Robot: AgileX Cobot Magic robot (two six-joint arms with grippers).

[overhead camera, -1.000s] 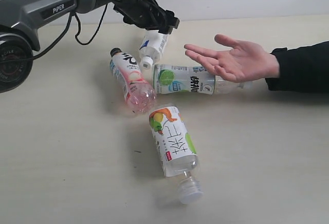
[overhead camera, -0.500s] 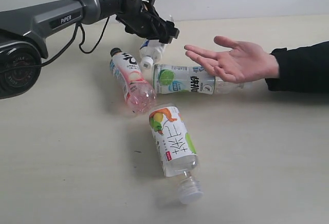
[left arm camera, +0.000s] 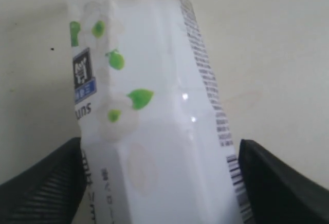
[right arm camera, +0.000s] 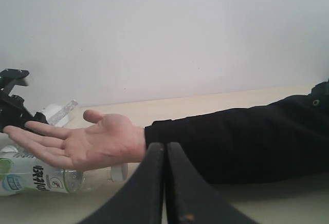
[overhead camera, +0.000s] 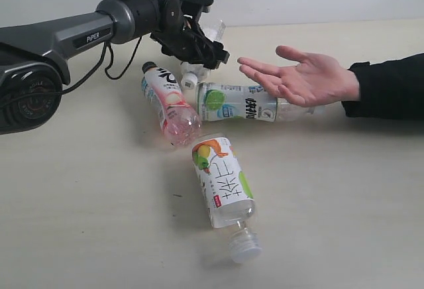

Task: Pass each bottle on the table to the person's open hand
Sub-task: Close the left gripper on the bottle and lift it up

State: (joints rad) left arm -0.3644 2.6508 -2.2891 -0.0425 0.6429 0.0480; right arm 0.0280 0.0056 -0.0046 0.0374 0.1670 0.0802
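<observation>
Exterior view: my left arm stretches in from the left edge to the upper centre. Its jaws sit low over the blue-marked bottle, which lies on the desk with its white cap toward the bottom of the frame. 3 more bottles lie on the desk below it. The pink bottle with the black cap is left of centre. The lime bottle lies crosswise at centre. The fruit bottle is lower down, with its cap near the bottom edge. The person's open hand is right of centre, palm up, fingers spread and pointing left. It covers the lime bottle's right end and comes out of a black sleeve at the right edge.

Left wrist view: the blue-marked bottle's white label, with green leaves and a barcode, fills the middle of the frame. The ribbed black pads stand in the 2 lower corners, 1 on each side of it. The jaws are closed in around the bottle. The pads look level with the label's edges, but I cannot tell whether they press on it.

Right wrist view: my right jaws are clenched flat together at bottom centre. Beyond them the open hand is left of centre and the lime bottle lies under it at lower left.
</observation>
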